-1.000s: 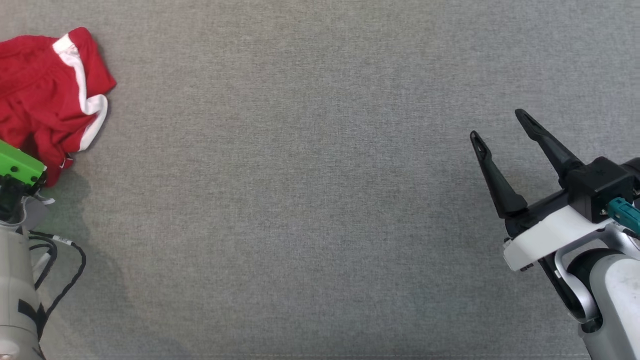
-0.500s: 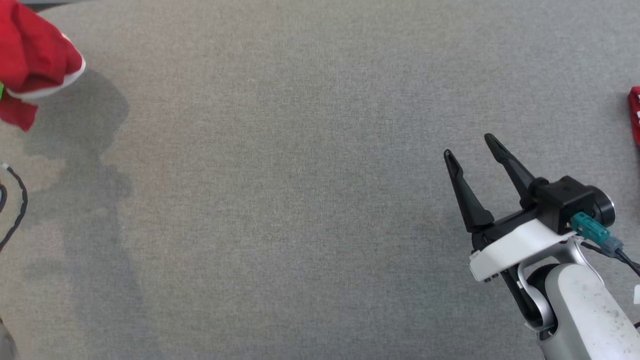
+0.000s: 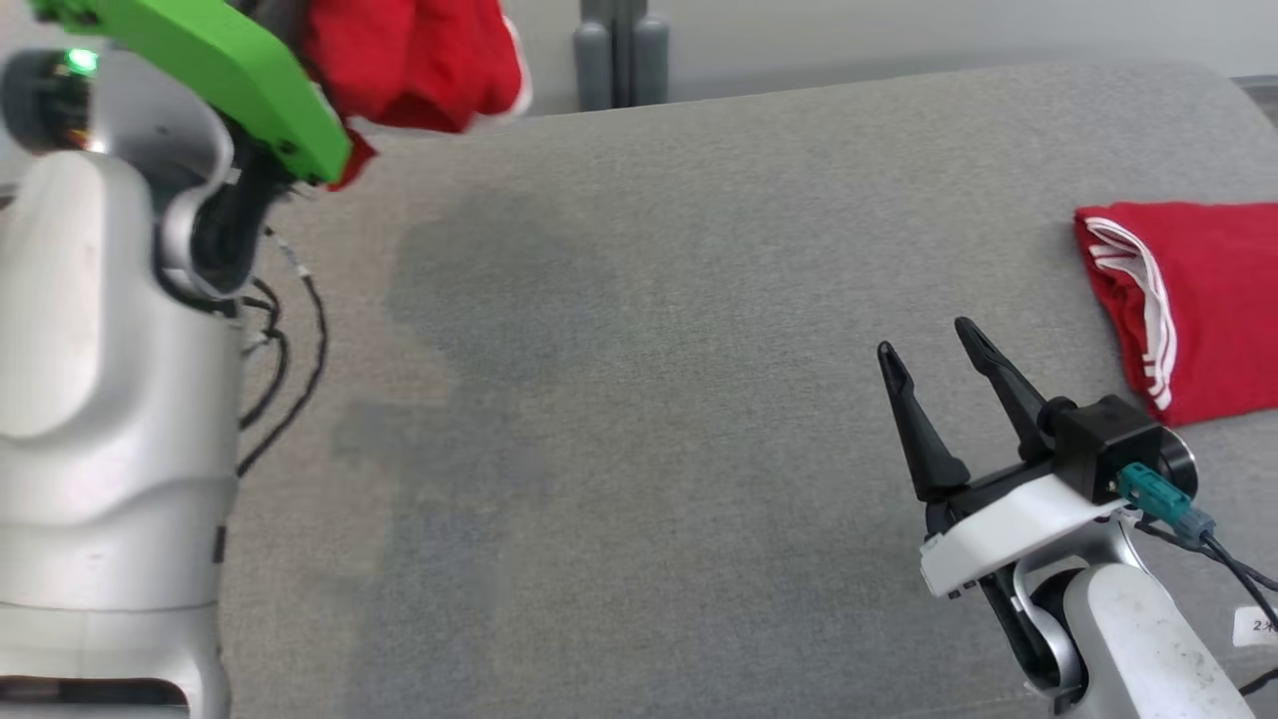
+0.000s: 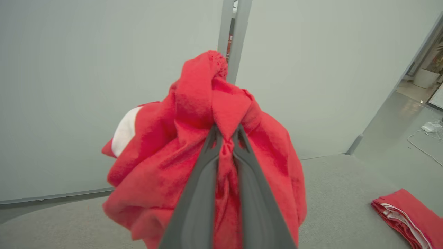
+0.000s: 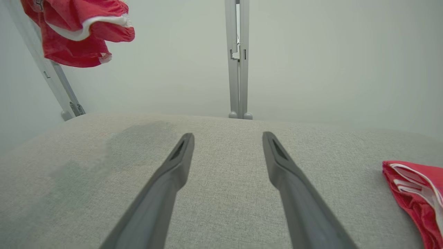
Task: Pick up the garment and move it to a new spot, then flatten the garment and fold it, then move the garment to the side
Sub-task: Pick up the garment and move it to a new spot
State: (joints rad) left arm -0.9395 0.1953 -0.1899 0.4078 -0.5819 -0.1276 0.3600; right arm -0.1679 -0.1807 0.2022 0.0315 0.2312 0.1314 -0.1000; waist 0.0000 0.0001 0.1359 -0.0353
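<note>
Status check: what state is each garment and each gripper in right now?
Red garment: bunched, lifted off the grey surface, hanging from the left gripper.
Left gripper: jaws shut on the red garment.
Right gripper: jaws open, empty.
Folded red garment: lying flat on the surface's right end.

The garment [image 4: 155, 166] is red with white trim, the surface [image 3: 699, 399] grey.

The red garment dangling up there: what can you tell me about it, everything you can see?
The red garment is soft, slightly fuzzy-looking cloth with white trim, bunched into a crumpled bundle. The left hand is shut on a pinched fold near its top, so it hangs in the air, clear of the grey fabric surface below, by that surface's far left edge. Nothing else touches it.
</note>
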